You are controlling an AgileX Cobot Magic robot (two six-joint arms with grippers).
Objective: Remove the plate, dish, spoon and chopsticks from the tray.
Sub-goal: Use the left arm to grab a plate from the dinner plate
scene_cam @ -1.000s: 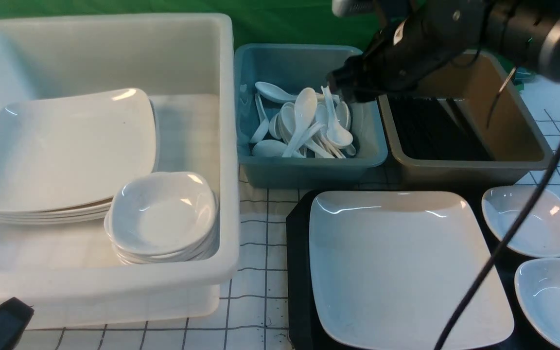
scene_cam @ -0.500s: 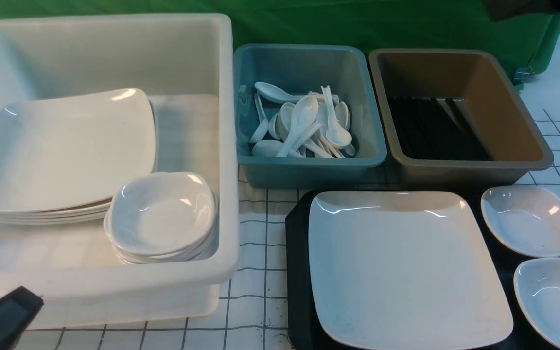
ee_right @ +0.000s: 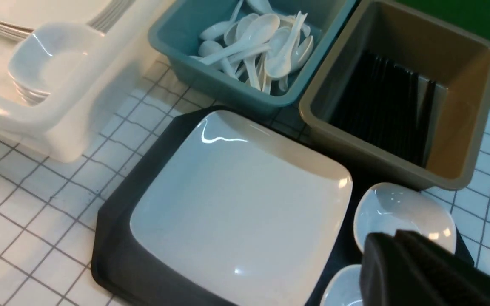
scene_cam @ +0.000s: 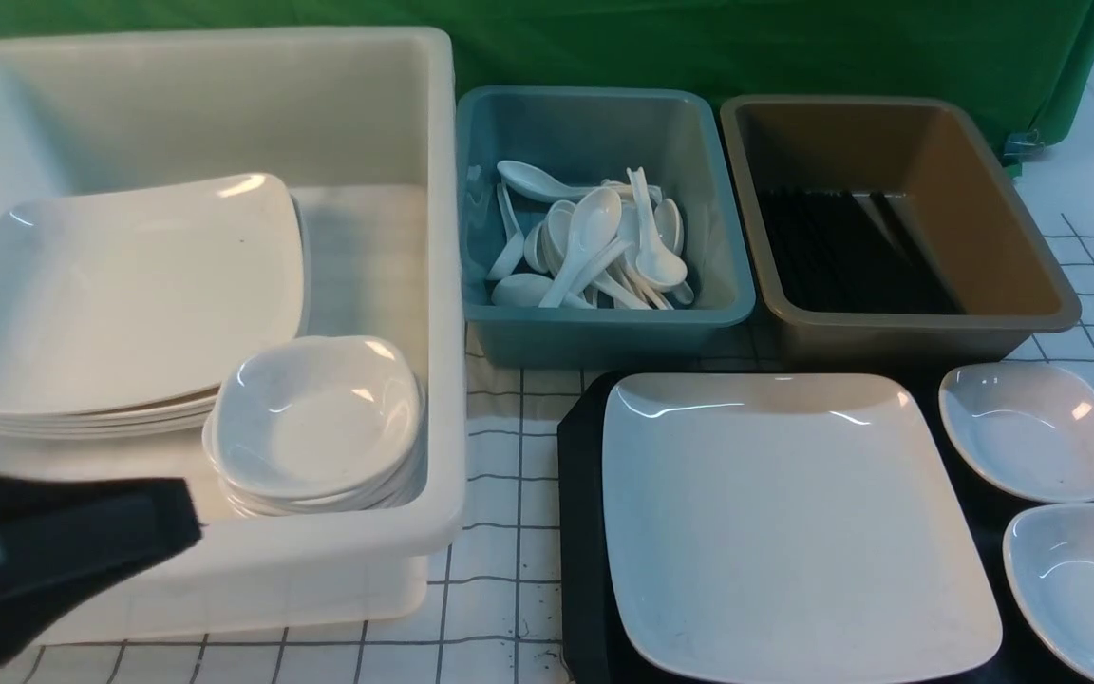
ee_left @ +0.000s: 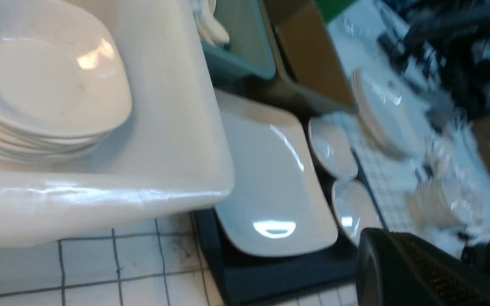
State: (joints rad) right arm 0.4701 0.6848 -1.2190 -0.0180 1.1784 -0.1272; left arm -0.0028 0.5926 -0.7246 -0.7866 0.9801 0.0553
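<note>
While clear of the plate (scene_cam: 794, 522), left fingers (scene_cam: 72, 537), right fingers (ee_right: 391, 265) closed, empty.

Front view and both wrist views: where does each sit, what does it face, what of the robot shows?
Front view: between the arms, facing forward over the white tub and tray; only the left gripper shows.
Left wrist view: on the left arm, looking past the white tub's corner toward the plate; its gripper shows at the edge.
Right wrist view: on the right arm, looking down at the plate; the right gripper shows.
Shared: all three show the plate on the tray.
</note>
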